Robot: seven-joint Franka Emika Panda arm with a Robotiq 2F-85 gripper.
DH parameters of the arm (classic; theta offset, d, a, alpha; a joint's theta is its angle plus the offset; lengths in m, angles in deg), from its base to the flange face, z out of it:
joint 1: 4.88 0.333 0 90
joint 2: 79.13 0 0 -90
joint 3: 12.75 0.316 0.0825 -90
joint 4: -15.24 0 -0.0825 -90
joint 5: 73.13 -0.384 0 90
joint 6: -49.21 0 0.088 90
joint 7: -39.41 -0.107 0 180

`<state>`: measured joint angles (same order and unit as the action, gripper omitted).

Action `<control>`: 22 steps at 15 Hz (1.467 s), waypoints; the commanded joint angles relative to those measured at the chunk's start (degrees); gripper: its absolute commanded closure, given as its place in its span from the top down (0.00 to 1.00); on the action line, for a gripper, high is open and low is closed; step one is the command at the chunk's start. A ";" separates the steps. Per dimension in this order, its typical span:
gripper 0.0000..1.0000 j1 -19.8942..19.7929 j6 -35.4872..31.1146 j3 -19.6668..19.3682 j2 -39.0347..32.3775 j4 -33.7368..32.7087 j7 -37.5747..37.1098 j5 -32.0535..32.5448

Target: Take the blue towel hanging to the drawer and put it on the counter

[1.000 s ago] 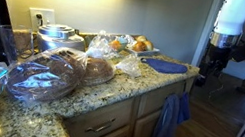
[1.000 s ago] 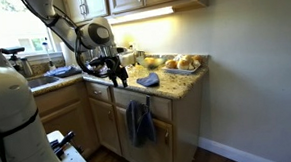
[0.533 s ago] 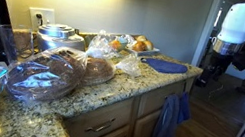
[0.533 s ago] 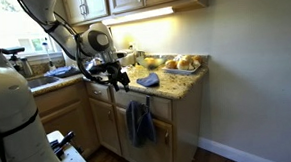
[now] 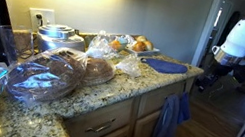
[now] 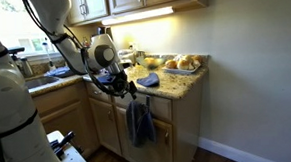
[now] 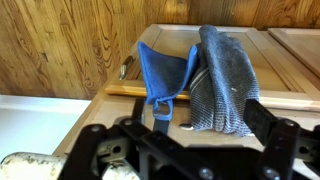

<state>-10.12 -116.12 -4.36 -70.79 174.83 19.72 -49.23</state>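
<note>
The blue towel [image 5: 169, 119] hangs in soft folds from the drawer [image 5: 155, 97] below the granite counter [image 5: 108, 92]. Both also show in an exterior view, towel [image 6: 139, 122] and counter [image 6: 173, 88]. In the wrist view the towel [image 7: 226, 82] fills the middle right, draped over honey-brown wood. My gripper [image 7: 205, 128] is open and empty, its dark fingers either side of the towel's end, apart from it. In both exterior views my gripper [image 5: 205, 79] [image 6: 116, 86] hovers in front of the counter edge, above and beside the towel.
A brighter blue oval mat [image 5: 166, 66] lies on the counter end above the towel; a separate blue cloth with a loop shows beside the towel in the wrist view [image 7: 166, 70]. Bagged bread [image 5: 50, 74], pots and fruit crowd the counter. A wall stands past the cabinet end [image 6: 245, 76].
My arm has swung out from the counter edge and tilted, bringing the gripper lower in front of the cabinet. The towel has not moved.
</note>
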 commanded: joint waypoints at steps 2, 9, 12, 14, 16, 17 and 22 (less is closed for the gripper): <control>1.00 -3.19 -6.90 -2.23 -7.01 -0.12 2.99 5.67; 1.00 -3.39 -7.44 -3.34 -10.39 -0.74 2.52 9.92; 1.00 -3.41 -7.54 -3.45 -10.73 -0.82 2.82 10.18; 1.00 -3.72 -9.10 -3.92 -12.14 -1.32 3.23 11.31; 1.00 -3.99 -9.33 -5.01 -13.41 -2.42 2.20 14.46; 1.00 -4.22 -10.60 -5.34 -14.57 -2.71 3.05 15.05; 1.00 -3.86 -16.09 -9.82 -18.35 -4.27 3.29 22.12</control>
<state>-13.55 -127.73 -11.51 -86.50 171.44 22.58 -31.41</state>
